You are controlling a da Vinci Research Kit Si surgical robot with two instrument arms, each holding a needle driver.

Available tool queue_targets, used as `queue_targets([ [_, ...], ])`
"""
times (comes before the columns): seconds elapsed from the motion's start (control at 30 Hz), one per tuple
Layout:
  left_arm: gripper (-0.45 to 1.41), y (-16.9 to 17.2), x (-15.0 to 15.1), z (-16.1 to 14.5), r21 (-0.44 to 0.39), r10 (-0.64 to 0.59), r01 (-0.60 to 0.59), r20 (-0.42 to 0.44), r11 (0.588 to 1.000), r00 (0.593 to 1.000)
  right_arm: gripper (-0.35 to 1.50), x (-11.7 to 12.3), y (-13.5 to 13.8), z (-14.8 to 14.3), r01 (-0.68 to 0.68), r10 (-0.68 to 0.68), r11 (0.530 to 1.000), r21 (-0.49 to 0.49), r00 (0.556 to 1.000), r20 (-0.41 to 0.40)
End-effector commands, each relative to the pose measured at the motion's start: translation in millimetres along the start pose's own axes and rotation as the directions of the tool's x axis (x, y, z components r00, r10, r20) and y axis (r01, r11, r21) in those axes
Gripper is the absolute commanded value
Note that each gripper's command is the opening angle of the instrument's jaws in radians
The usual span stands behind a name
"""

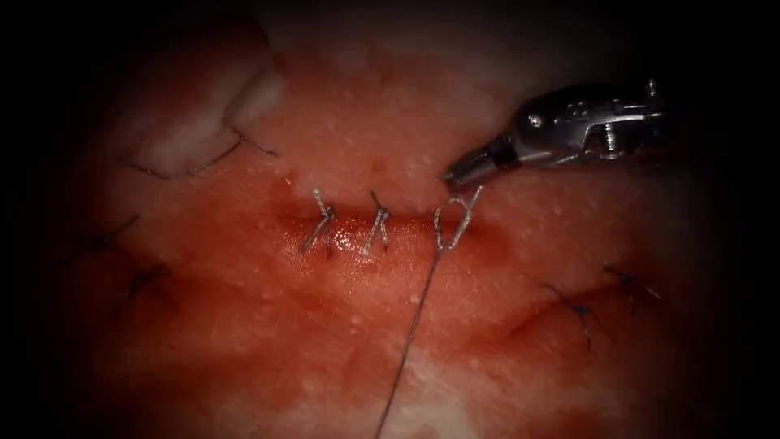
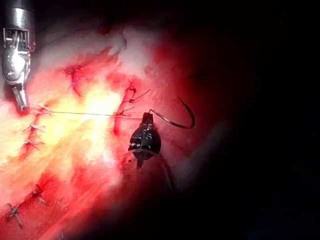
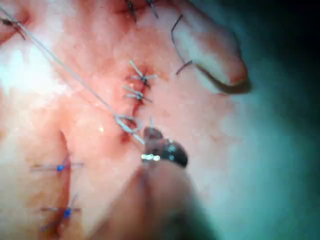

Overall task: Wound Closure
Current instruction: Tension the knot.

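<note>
Fingers [image 1: 455,172] of right steel tool pinch thin grey thread [image 1: 414,325] above its loop [image 1: 452,223]; left tool's fingers [image 2: 146,120] hold curved needle [image 2: 175,117] clear of pink tissue [image 1: 349,325]; keep tension gentle.

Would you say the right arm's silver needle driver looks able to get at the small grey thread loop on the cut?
Probably yes: the right arm's silver needle driver sits just above the small grey thread loop, jaws shut, with nothing between them. The left tool holds the curved needle away from it.

tissue [image 1: 268,341] with stitched cut [image 1: 357,232], thread [image 1: 414,325] across it, red fluid [image 1: 349,240] along the cut
</note>
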Motion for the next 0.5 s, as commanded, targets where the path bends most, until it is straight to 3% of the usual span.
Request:
queue_targets([
  [0.03,-0.45,0.4,-0.3,0.8,-0.003,-0.002,0.002,0.000,1.000,1.000,-0.35,0.1,0.3,0.7,0.001,-0.001,1.000,-0.002,1.000,-0.003],
  [0.3,-0.45,2.7,1.4,1.0,-0.018,0.001,-0.001,-0.003,1.000,1.000,-0.35,0.3,1.4,0.4,-0.063,0.058,0.994,-0.088,0.997,-0.049],
  [0.5,-0.45,5.2,2.9,0.7,-0.032,0.006,-0.006,-0.008,0.999,1.000,-0.35,0.7,1.4,1.0,-0.078,0.071,0.993,-0.089,0.995,-0.073],
])
